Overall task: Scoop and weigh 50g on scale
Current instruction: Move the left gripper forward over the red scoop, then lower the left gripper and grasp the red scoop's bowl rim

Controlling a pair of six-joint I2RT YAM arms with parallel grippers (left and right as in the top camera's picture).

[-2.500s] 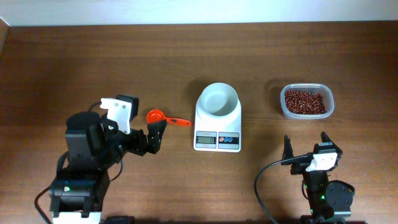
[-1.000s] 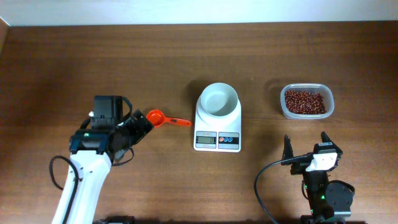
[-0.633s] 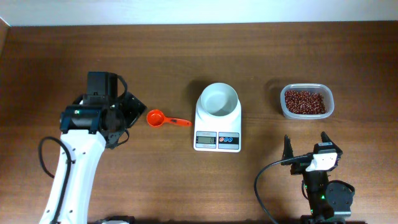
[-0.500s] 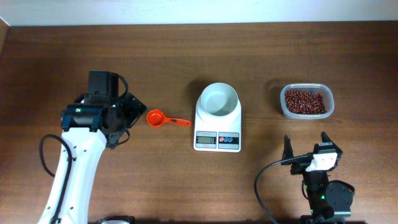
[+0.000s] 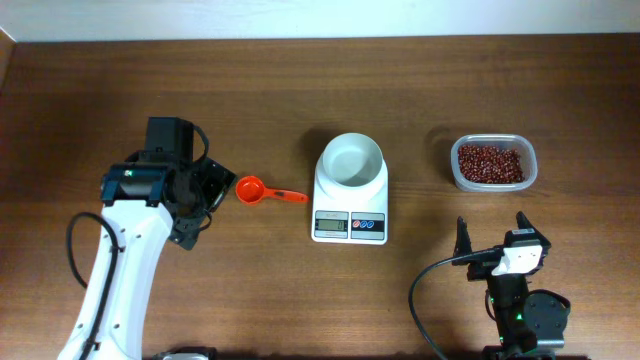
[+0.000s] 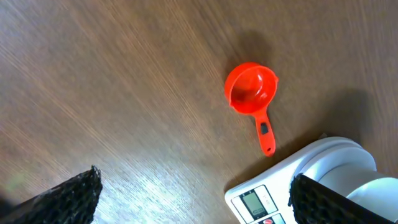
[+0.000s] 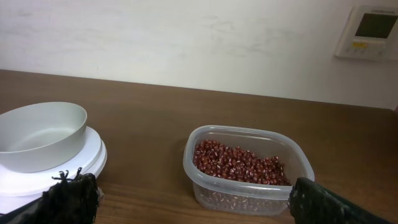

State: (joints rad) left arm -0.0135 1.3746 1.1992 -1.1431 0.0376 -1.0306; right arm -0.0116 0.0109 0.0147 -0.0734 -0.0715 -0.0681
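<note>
Left pincer point(image 6: 202, 198) edged toward orange scoop point(image 5: 262, 190) | brown wood table point(image 5: 320, 90) | white wall point(image 7: 186, 37)

Left arm point(image 5: 122, 258): white link, black joints, black cable, possibly green light. Right arm point(image 5: 512, 262): black, white wrist.

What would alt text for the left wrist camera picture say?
An empty orange scoop lies on a brown wooden table, its handle pointing toward a white scale at lower right. Dark fingertips of the open left end effector frame the bottom corners.
</note>
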